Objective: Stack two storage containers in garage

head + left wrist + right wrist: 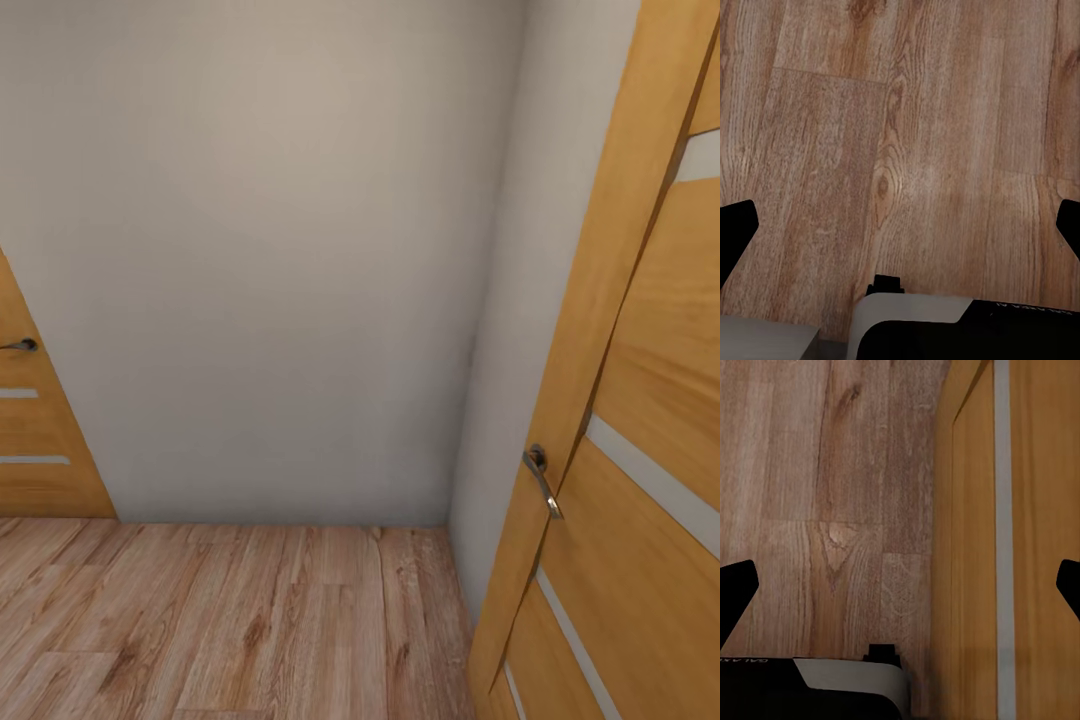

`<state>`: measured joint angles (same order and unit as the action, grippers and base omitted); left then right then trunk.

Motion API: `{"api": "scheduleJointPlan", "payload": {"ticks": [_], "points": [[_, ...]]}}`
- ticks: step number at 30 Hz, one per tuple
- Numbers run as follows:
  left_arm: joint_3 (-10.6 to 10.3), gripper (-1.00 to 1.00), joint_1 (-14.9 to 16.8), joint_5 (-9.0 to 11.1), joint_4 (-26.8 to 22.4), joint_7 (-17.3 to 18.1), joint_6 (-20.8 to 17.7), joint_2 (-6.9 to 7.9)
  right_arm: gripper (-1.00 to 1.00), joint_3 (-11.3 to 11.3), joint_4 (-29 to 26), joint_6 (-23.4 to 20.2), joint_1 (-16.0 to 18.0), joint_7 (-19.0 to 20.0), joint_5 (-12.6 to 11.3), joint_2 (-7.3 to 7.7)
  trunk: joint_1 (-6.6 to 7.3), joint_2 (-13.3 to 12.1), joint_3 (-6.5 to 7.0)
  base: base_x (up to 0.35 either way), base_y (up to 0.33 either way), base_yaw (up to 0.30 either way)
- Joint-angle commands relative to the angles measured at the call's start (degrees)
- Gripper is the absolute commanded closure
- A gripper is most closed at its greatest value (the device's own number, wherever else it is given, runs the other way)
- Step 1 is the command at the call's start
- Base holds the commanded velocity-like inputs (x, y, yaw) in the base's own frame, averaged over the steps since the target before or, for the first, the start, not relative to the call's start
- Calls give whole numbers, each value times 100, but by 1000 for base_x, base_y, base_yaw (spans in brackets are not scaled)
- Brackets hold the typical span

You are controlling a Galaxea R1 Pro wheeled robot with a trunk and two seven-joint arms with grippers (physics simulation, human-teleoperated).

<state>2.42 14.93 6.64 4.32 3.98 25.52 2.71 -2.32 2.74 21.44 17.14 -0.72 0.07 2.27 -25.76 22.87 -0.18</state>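
With no bins in sight, I faced a bare wall (270,250), both grippers (900,225) (900,585) spread wide and empty over the plank floor (230,620), so I judged I should turn clear of the door (640,450) at frame right.

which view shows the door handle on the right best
The head view: the door handle shows whole, a metal lever on the edge of the wooden door at the right. The right wrist view shows that door's panel and pale strip, no handle. The left wrist view shows plank floor.

Both doors (640,420) (wooden, with handles) cut off by frame edges.
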Motion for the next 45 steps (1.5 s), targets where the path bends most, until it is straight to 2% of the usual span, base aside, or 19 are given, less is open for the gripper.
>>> {"api": "scheduleJointPlan", "payload": {"ticks": [1, 14, 24, 36, 45], "points": [[22, -100, 9, 48, 25, 42, 31, 1, -100, -23, 25, 37, 8, -7, 1, 0, -2, 5, -2, 0, 0, 0], [22, -100, 10, 48, 25, 42, 31, 1, -100, -23, 25, 37, 8, -7, -2, 0, -2, 5, -2, 11, 0, 0], [22, -100, 10, 48, 25, 42, 31, 1, -100, -23, 25, 38, 8, -7, 2, -1, -2, 5, -2, 248, 0, 0], [22, -100, 10, 48, 25, 42, 31, 1, -100, -23, 25, 36, 8, -7, 2, -1, -2, 5, -2, 39, 3, 0], [22, -100, 10, 48, 25, 42, 31, 1, -100, -23, 25, 36, 8, -7, -3, -1, -2, 5, -2, 176, 95, 0]]}}
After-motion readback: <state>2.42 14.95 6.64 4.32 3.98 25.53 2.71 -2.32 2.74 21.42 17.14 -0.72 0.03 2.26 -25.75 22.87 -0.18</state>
